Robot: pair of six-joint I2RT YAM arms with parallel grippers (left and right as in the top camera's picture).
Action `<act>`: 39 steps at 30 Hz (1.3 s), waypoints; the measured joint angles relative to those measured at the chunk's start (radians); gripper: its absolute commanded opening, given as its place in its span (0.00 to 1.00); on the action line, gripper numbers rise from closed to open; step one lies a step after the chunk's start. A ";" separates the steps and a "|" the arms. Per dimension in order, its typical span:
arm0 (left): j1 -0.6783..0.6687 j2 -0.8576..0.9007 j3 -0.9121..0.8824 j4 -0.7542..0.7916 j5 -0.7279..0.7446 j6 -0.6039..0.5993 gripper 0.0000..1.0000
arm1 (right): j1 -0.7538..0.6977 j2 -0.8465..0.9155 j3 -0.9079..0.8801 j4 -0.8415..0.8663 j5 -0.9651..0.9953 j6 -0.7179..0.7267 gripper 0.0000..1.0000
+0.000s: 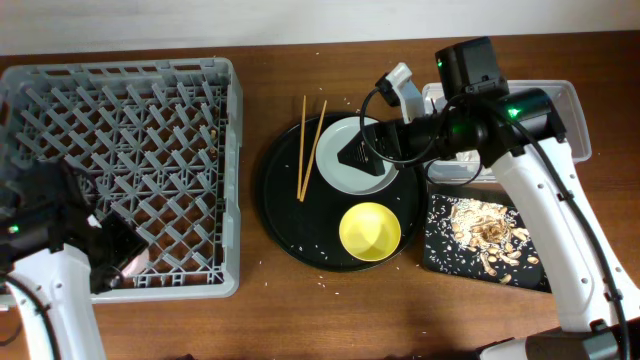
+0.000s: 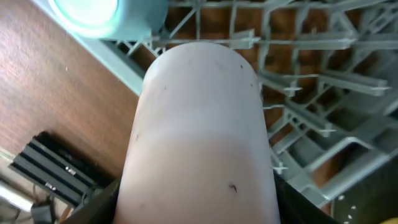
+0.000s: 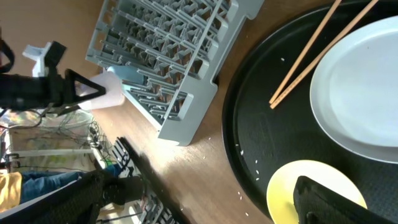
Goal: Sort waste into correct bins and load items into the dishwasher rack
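Pink cup first: it is clamped in the left gripper, low over the front edge of the dishwasher rack. The left wrist view shows it filling the frame, with the grey pegs just behind it. Whether its base is seated between the pegs cannot be told from these views. A blue cup sits in the rack close by. The step in hand looks like loading this cup. The next move seems to call for settling it among the pegs clear of the blue one, then opening the fingers and lifting straight off so it does not tip. Further out, the right gripper hangs with its fingers wide apart and empty over the pale plate on the round black tray. Two chopsticks lie on the tray to the left of the plate, and a yellow bowl sits just beside it. Food scraps lie in the small black tray, with the clear tub behind.
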State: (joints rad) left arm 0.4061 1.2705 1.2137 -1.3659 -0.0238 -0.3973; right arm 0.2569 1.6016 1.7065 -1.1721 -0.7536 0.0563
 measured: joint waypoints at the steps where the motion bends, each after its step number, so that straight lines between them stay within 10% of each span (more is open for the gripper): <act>1: 0.000 -0.003 -0.044 0.040 -0.005 -0.008 0.50 | 0.000 0.000 0.000 -0.004 0.002 0.000 0.98; 10: 0.000 -0.003 -0.261 0.236 -0.011 -0.028 0.93 | 0.000 0.000 0.001 -0.017 0.005 0.000 0.98; 17: 0.000 0.002 -0.229 0.175 0.056 -0.007 0.83 | 0.000 0.000 0.001 -0.046 0.009 -0.022 0.98; 21: -0.037 0.003 0.215 -0.004 0.204 0.138 0.83 | 0.000 -0.001 -0.006 -0.065 0.271 0.096 0.99; 25: -0.289 -0.016 0.343 0.077 0.325 0.305 0.87 | 0.027 0.029 -0.122 -0.027 0.406 0.169 0.77; 28: -0.443 -0.016 0.342 0.103 0.315 0.364 0.99 | 0.109 0.053 -0.214 0.086 0.413 0.180 0.98; 35: -0.488 -0.016 0.342 0.107 0.300 0.379 0.99 | 0.209 0.021 -0.212 0.153 0.418 0.176 0.98; 39: -0.488 -0.016 0.342 0.106 0.296 0.379 0.99 | 0.209 -0.302 -0.161 0.154 0.430 0.164 0.98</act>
State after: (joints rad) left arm -0.0822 1.2549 1.5558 -1.2602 0.2726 -0.0185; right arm 0.4656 1.2995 1.5455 -1.0183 -0.3241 0.2207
